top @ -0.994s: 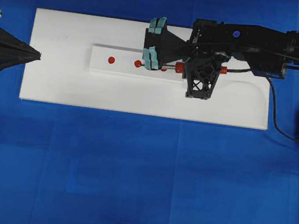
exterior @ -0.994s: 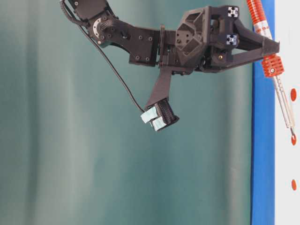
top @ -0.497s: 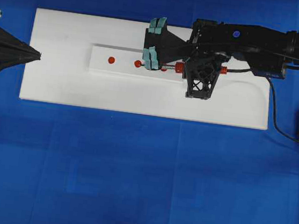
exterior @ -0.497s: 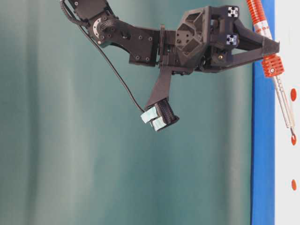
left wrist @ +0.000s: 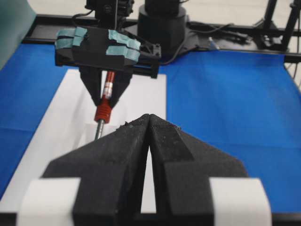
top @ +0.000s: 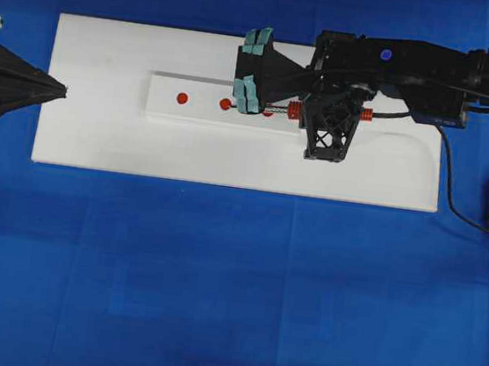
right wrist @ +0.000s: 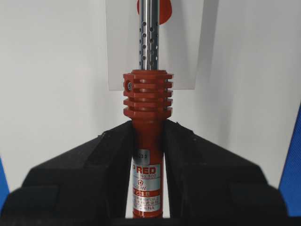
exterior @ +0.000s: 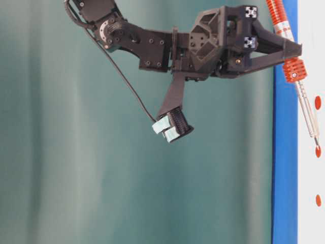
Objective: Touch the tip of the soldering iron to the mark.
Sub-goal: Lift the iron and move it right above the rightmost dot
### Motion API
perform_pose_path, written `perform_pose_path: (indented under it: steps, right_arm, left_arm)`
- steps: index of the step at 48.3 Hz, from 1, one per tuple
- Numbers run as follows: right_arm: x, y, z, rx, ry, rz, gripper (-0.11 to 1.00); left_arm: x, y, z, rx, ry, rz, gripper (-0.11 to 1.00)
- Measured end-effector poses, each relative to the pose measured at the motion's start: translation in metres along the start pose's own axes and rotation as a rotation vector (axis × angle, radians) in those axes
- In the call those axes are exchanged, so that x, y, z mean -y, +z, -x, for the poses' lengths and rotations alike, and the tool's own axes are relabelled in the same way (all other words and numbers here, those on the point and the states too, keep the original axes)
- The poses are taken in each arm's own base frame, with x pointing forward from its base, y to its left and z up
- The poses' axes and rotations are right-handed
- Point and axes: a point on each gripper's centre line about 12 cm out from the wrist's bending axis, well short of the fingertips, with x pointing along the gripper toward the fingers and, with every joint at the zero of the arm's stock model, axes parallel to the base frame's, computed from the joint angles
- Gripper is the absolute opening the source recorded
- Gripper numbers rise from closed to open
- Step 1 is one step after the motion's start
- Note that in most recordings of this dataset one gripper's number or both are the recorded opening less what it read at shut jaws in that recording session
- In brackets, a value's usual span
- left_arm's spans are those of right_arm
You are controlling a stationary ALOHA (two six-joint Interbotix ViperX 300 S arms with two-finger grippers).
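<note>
My right gripper (right wrist: 147, 127) is shut on the red-orange handle of the soldering iron (right wrist: 147, 99), just behind its ribbed collar. In the table-level view the iron (exterior: 294, 69) slants down over the white strip, and its tip (exterior: 317, 142) ends at the edge of the middle red mark (exterior: 318, 151); whether they touch I cannot tell. From overhead this mark (top: 225, 104) peeks out beside the right arm's taped camera mount, with the tip showing between them. My left gripper (top: 61, 89) hovers at the board's left edge, shut and empty (left wrist: 148, 117).
The white board (top: 99, 140) lies on blue cloth and carries the raised strip (top: 165, 108) with two other red marks (top: 182, 98) (exterior: 318, 102). The iron's black cord (top: 455, 198) trails off to the right. The right arm (top: 417, 66) spans the board's right end.
The right gripper and iron have shifted back very slightly along the strip, so the tip sits a hair short of the mark's middle. The left arm has not moved.
</note>
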Motion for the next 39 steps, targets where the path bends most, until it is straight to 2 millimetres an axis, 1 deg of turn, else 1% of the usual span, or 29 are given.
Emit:
perform_pose_path:
  steps: [4,8,20,27,32,39]
  right_arm:
    - [0.001,0.002,0.007,-0.002,-0.004,-0.001,0.06]
    - [0.003,0.004,0.022,0.004,-0.011,-0.001,0.06]
    - [0.013,0.013,0.082,0.067,-0.062,0.004,0.06]
    - [0.018,0.014,0.112,0.088,-0.084,-0.001,0.06]
    - [0.019,0.014,0.123,0.094,-0.094,-0.002,0.06]
    - [0.019,0.014,0.126,0.092,-0.097,-0.002,0.06]
  left_arm:
    - [0.000,0.000,0.000,0.000,0.000,0.001,0.00]
    - [0.000,0.000,0.000,0.002,0.000,0.000,0.00]
    - [0.000,0.000,0.000,0.002,0.000,0.000,0.00]
    - [0.000,0.000,0.000,0.002,0.000,0.000,0.00]
    - [0.000,0.000,0.000,0.002,0.000,0.000,0.00]
    - [0.000,0.000,0.000,0.002,0.000,0.000,0.00]
